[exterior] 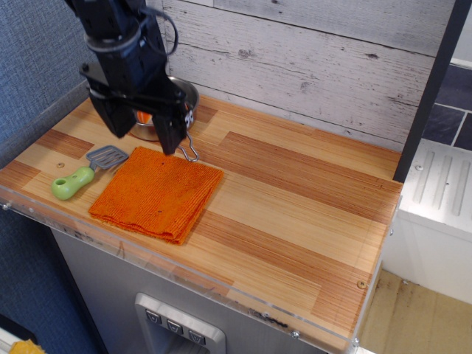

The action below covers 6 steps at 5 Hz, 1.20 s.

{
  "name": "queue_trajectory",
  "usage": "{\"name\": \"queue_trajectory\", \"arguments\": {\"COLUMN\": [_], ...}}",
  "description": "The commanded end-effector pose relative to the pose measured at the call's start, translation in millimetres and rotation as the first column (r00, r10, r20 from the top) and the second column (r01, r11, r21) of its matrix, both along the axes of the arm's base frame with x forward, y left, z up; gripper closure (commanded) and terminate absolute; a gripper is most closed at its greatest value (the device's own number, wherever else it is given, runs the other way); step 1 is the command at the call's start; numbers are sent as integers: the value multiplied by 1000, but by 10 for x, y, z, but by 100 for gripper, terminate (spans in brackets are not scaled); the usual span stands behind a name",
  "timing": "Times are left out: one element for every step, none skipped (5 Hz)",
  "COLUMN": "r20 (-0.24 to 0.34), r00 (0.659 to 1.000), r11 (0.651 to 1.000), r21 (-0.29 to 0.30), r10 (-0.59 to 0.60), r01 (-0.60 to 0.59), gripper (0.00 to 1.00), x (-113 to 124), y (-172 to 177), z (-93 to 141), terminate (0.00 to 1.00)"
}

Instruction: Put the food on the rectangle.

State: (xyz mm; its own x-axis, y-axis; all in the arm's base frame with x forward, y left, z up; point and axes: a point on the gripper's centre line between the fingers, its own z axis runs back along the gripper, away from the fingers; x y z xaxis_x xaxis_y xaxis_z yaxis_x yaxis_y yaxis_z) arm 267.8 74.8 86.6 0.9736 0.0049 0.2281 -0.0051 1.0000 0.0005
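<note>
The food, a small orange sushi piece (144, 116), shows between my fingers and seems to lie in the round steel pan (188, 93) at the back left. My gripper (144, 143) hangs over the pan's front with its two black fingers spread wide on either side of the sushi, open and holding nothing. The rectangle, a folded orange ribbed cloth (158, 193), lies flat on the wooden counter just in front of the pan, with nothing on it. The gripper body hides most of the pan.
A green-handled spatula (74, 181) lies left of the cloth. The pan's wire handle (190, 153) reaches the cloth's back corner. A plank wall runs along the back, a blue wall on the left, and a dark post (428, 96) stands at the right.
</note>
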Motion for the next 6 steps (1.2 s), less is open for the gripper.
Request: {"name": "queue_trajectory", "arguments": {"r20": [9, 7, -8, 2, -5, -16], "r00": [995, 990, 981, 978, 983, 984], "r11": [994, 988, 975, 968, 970, 971], "r21": [37, 62, 107, 147, 159, 159], "r10": [-102, -140, -196, -208, -186, -178], "r01": [102, 139, 196, 205, 184, 179], "gripper": [0, 0, 0, 0, 0, 0], "x": [310, 482, 590, 714, 808, 922], "y": [316, 436, 535, 649, 749, 819], "z": [102, 91, 76, 56, 40, -5], "terminate": [0, 0, 0, 0, 0, 0]}}
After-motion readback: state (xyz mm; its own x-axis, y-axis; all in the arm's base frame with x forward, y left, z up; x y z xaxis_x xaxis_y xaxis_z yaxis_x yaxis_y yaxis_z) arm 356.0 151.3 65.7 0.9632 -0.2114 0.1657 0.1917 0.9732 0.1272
